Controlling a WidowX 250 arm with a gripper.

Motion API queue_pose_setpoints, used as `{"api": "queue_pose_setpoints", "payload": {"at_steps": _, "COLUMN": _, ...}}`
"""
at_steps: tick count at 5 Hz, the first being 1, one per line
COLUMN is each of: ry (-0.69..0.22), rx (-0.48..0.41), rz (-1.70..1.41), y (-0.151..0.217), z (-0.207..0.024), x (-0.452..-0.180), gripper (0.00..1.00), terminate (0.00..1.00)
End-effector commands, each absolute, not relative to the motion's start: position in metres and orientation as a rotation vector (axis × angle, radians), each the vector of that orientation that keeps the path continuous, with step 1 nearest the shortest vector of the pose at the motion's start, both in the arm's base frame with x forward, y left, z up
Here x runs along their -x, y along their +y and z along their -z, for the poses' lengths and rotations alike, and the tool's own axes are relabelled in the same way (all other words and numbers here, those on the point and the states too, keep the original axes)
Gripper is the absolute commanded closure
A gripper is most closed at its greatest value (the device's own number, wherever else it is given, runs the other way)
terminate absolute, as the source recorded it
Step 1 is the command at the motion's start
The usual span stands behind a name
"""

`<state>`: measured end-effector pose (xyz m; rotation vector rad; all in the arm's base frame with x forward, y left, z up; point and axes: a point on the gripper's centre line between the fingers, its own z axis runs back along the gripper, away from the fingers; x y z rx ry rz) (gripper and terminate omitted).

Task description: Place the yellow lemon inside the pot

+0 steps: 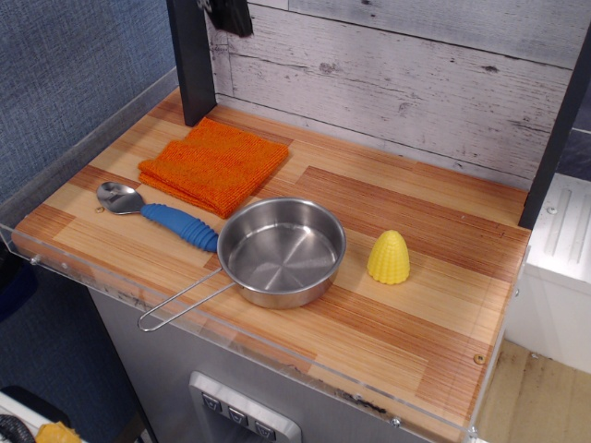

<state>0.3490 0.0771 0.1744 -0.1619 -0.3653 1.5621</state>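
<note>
With the gripper (pixel 228 14) barely visible at the top edge and its jaws impossible to judge, the arm should descend over the yellow lemon (pixel 389 257), upright on the table (pixel 416 323) just right of the empty pot (pixel 281 252), and grasp its ribbed flanks low.

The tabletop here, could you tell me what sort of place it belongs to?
Probably a toy kitchen set up as a test bench: a wooden counter against a plank wall, holding a steel pot, a blue-handled spoon, an orange cloth and a plastic yellow lemon.

Pincer (pixel 227 13) cropped (top edge) — state unclear.
</note>
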Motion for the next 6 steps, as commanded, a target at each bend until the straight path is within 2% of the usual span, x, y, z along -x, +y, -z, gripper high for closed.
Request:
{"api": "queue_pose_setpoints", "payload": {"at_steps": 1, "ry": -0.353, "rx": 0.203, "rz": -1.529, "y": 0.039, "z": -0.178, "x": -0.339, "gripper": 0.0, "terminate": 0.0}}
{"api": "queue_pose_setpoints", "payload": {"at_steps": 3, "ry": -0.294, "rx": 0.213, "rz": -1.498, "y": 0.003, "z": -0.151, "x": -0.326, "gripper": 0.0, "terminate": 0.0}}
{"api": "queue_pose_setpoints", "payload": {"at_steps": 6, "ry": -0.157, "rx": 0.189, "rz": -1.479, "y": -0.035, "z": -0.105, "x": -0.306, "gripper": 0.0, "terminate": 0.0}}
